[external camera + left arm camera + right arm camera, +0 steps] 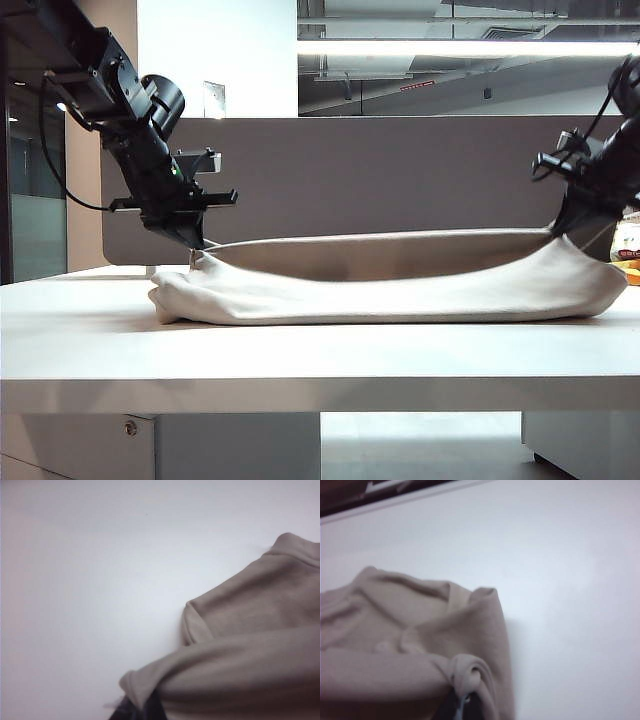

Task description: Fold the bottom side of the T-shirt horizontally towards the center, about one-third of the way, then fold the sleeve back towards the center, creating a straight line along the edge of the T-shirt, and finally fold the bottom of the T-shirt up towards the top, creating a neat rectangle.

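The pale beige T-shirt [400, 290] lies across the white table, its upper layer lifted at both ends and sagging in the middle. At the shirt's left end my left gripper [196, 246] is shut on a pinched corner of the cloth, held well above the table. In the left wrist view the T-shirt [250, 650] drapes over the dark fingertips [137, 711]. My right gripper [562, 232] is shut on the right end's raised corner. The right wrist view shows the T-shirt [410, 645] bunched into a knot at the fingertips [462, 705]. Which edge is the bottom I cannot tell.
A grey partition panel [400, 170] stands behind the table. A small yellow and red thing [628, 262] sits at the far right edge. The table's front edge [320, 380] runs across the exterior view.
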